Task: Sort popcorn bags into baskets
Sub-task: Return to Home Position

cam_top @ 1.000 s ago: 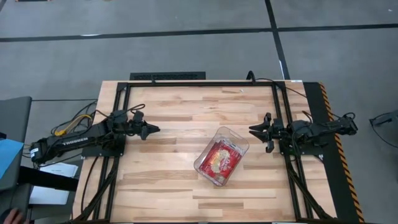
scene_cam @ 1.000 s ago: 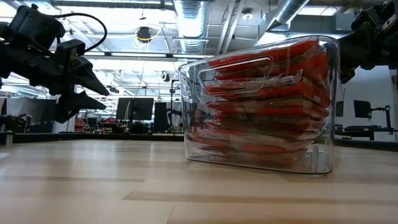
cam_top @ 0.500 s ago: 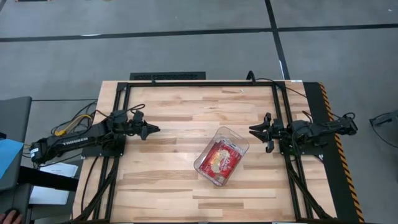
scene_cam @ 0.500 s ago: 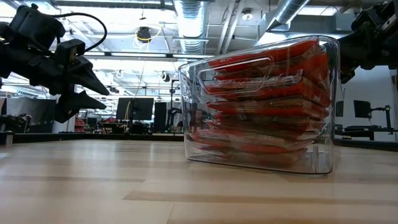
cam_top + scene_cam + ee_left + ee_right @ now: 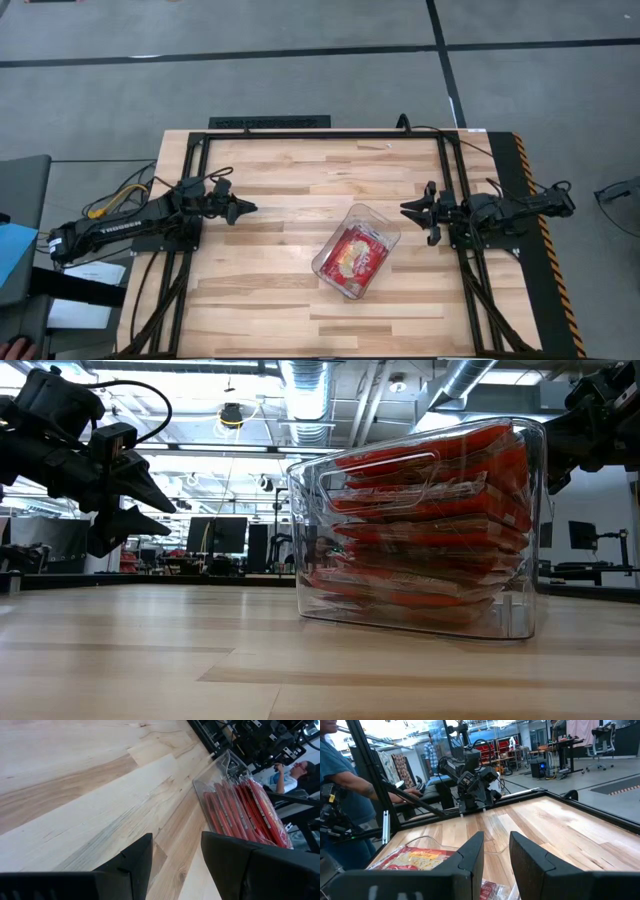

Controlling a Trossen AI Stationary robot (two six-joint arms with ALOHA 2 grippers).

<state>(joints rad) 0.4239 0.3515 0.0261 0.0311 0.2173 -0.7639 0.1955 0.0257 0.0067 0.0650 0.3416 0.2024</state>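
High view: I see no popcorn bag (image 5: 352, 258) outside the clear tub (image 5: 374, 216).
Left claw (image 5: 245, 210): spread, empty, bench (image 5: 270, 300) left side.
Right claw (image 5: 412, 213): spread, empty, right side.
Remaining: sorting looks done.

The left arm (image 5: 130, 228) is done in black, white lettering printed along it, a yellow cable (image 5: 100, 210) looped at its base. Same black is used for the right arm (image 5: 510, 208); the left gripper (image 5: 168, 514) is tipped with pointy wedges.
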